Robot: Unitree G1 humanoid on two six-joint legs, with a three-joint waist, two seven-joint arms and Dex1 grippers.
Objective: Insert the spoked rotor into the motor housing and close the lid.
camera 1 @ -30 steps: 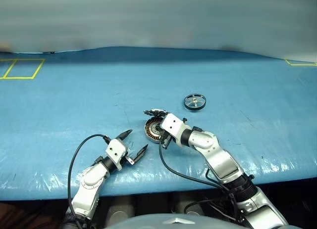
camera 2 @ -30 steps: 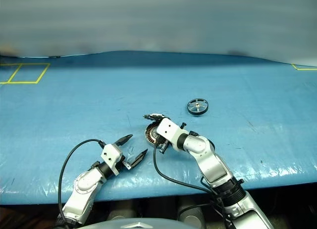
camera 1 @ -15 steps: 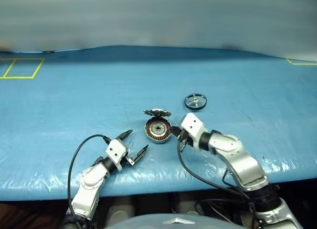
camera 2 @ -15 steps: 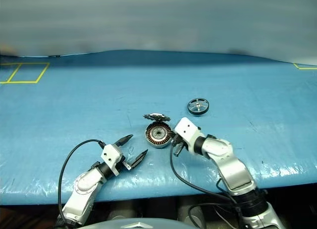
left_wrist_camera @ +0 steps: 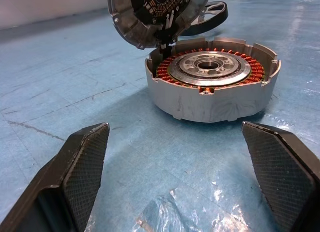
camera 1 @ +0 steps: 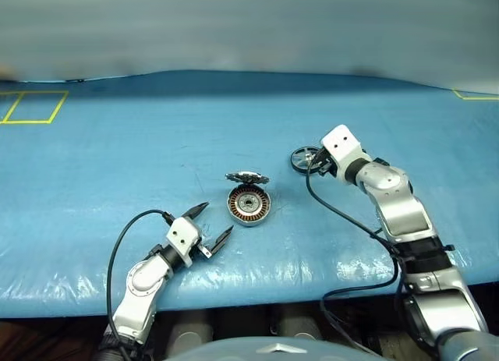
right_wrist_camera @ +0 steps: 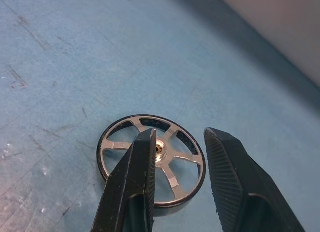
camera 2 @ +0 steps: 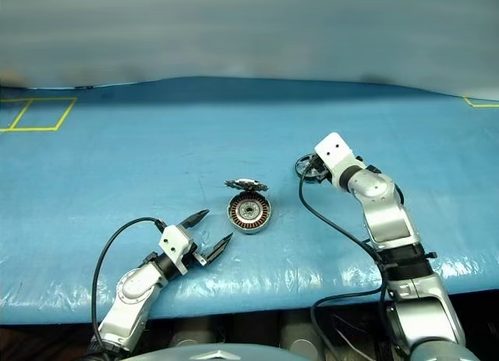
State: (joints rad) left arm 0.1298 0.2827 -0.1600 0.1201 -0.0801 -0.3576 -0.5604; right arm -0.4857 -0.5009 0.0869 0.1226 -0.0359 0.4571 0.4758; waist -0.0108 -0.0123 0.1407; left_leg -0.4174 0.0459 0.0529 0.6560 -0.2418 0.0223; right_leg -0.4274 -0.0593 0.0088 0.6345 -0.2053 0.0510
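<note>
- Rotor (right_wrist_camera: 151, 161): lies flat on the blue sheet (camera 1: 117, 158), spokes and hub facing up, well to the right of the housing (camera 1: 249, 204) and slightly farther from the robot. Not yet picked up.
- Right gripper (right_wrist_camera: 175, 149): poised directly above the rotor, pointing forward and down at it. Fingers stand partly apart, nothing between them. In the right wrist view one finger crosses the hub and near rim; the other sits over the rim's side. Contact with the rotor cannot be confirmed.
- Governing relation: the rotor is immediately below and ahead of the right fingertips. It is a flat disc with no long axis; judged best taken across the rim or by a spoke.
- Nearer arm: the right, clearly.
- Left gripper (camera 1: 210, 224): fingers spread wide, empty, resting low near the sheet's front edge, aimed at the housing but short of it.
- Housing: open, copper windings exposed. Lid (camera 1: 247, 177) stands raised on its hinge at the far side, leaving the cavity clear for insertion from above.
- Judgement: the step in hand is grasping the rotor; insertion and lid closure remain.
</note>
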